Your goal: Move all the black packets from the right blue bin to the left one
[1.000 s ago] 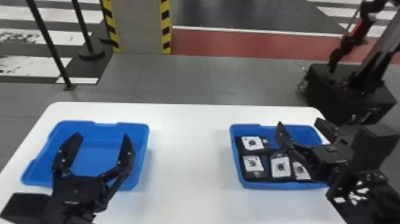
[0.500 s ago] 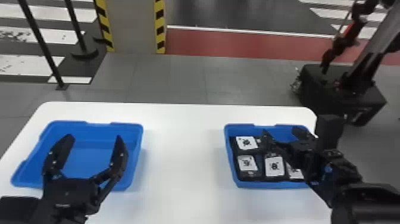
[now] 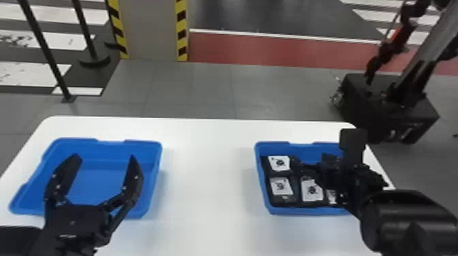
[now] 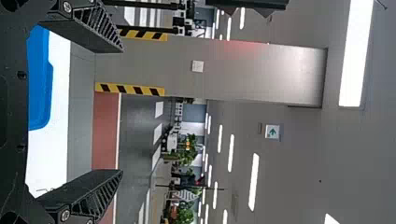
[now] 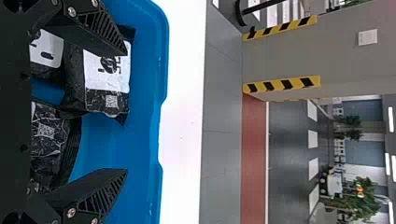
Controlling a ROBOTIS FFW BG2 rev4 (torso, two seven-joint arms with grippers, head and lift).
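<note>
Black packets [image 3: 311,190] to carry over the white counter [image 3: 208,204], at least four, all lying in the right blue bin [image 3: 272,210]. Best to lift straight up, clear the raised wall, cross level, then lower gently into the left blue bin [image 3: 109,149] before letting go.

Right pincer [image 5: 126,112]: spread wide, gripping nothing, low over the right blue bin; impossible to tell whether touching a packet. Left pincer [image 3: 105,156]: also spread wide, nothing between its fingers, by the left blue bin in the head view.

Likeliest first pick, the far-left packet [image 5: 100,99], with one finger overlapping it in the wrist view and the other over bare blue floor. Shift leftward, straddle it, descend with care beside its neighbour. Squeeze softly round the full middle; probably soft, so apt to slip if caught by a corner. For centring, aim at the white label [image 5: 107,84].
</note>
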